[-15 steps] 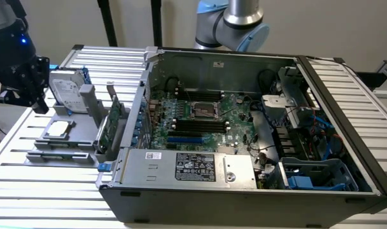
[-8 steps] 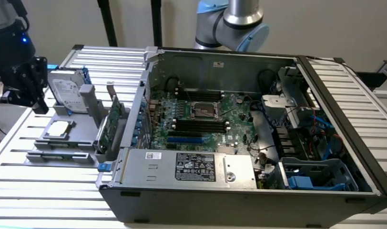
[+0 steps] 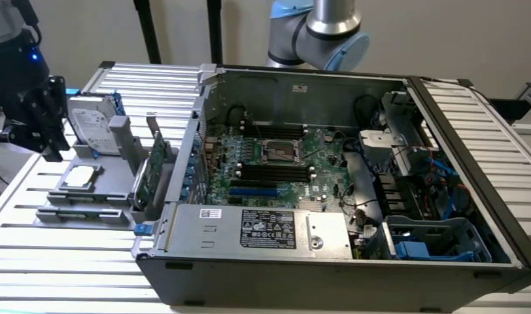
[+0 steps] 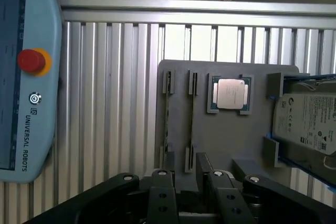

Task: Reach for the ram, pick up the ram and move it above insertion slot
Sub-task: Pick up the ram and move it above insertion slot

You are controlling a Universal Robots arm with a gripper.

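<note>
Ram [image 4: 191, 124] stands on edge in a narrow slot of the grey holder tray [image 4: 231, 140], seen as a thin dark line near the CPU [image 4: 230, 94]. Pincer [image 4: 191, 195] hovers over one end of that slot, fingers [image 4: 161, 198] spread to either side, holding nothing. Hard drive [image 4: 307, 124] sits beyond the CPU. Tray rests on the slatted surface [image 4: 105, 103], beside the open computer case [image 3: 335, 163].

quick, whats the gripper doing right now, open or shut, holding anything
gripper: open, holding nothing, over the gray parts holder
</note>
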